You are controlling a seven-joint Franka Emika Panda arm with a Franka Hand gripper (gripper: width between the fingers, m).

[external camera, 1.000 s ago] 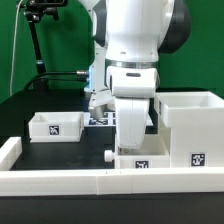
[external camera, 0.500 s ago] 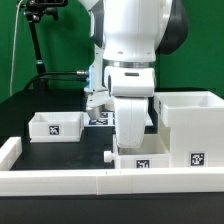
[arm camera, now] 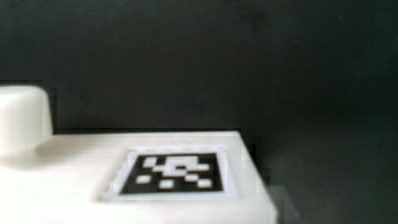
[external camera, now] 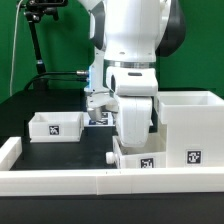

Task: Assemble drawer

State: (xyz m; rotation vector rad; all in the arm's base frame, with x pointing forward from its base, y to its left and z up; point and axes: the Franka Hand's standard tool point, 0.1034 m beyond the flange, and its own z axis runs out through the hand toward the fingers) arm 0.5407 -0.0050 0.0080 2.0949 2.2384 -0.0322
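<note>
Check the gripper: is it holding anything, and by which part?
Cannot tell. The gripper is down over the near tray beside the housing, but its fingertips are hidden, and the wrist view shows only a tagged white surface.

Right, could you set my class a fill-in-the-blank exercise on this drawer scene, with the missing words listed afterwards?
1. The arm hangs over the near tray, whose knob is ___ in colour.
2. The tall housing stands on the exterior view's ___ side.
3. The other tray lies on the exterior view's ___ side.

Missing words: white; right; left.
</note>
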